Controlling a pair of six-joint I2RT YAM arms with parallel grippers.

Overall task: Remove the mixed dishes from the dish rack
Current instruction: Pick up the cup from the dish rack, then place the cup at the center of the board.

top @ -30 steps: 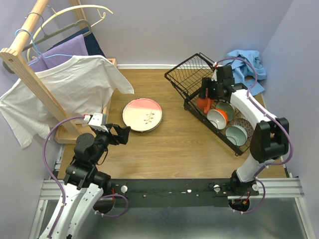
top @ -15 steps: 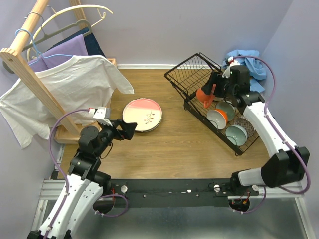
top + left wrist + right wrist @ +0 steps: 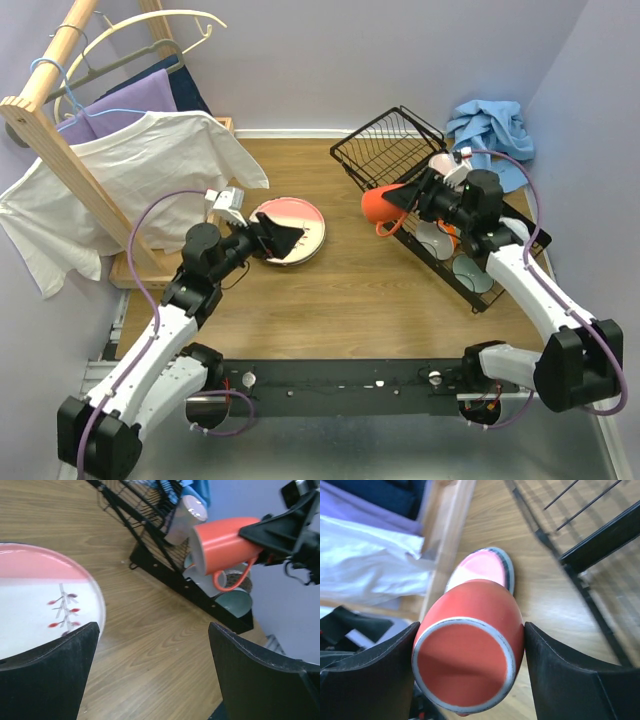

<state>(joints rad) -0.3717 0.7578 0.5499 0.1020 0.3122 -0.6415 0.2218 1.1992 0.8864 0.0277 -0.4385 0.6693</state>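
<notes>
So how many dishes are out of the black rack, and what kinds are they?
Mugs: 1, the orange mug, held in the air by the right pincer
Plates: 1, the pink-and-cream plate, lying on the table
Total: 2

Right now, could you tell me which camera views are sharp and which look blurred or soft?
Top external: evenly lit, sharp throughout. Left wrist: orange mug and plate somewhat soft, its own fingers dark featureless shapes. Right wrist: mug's base fairly clear, dish rack and wood behind smeared.
</notes>
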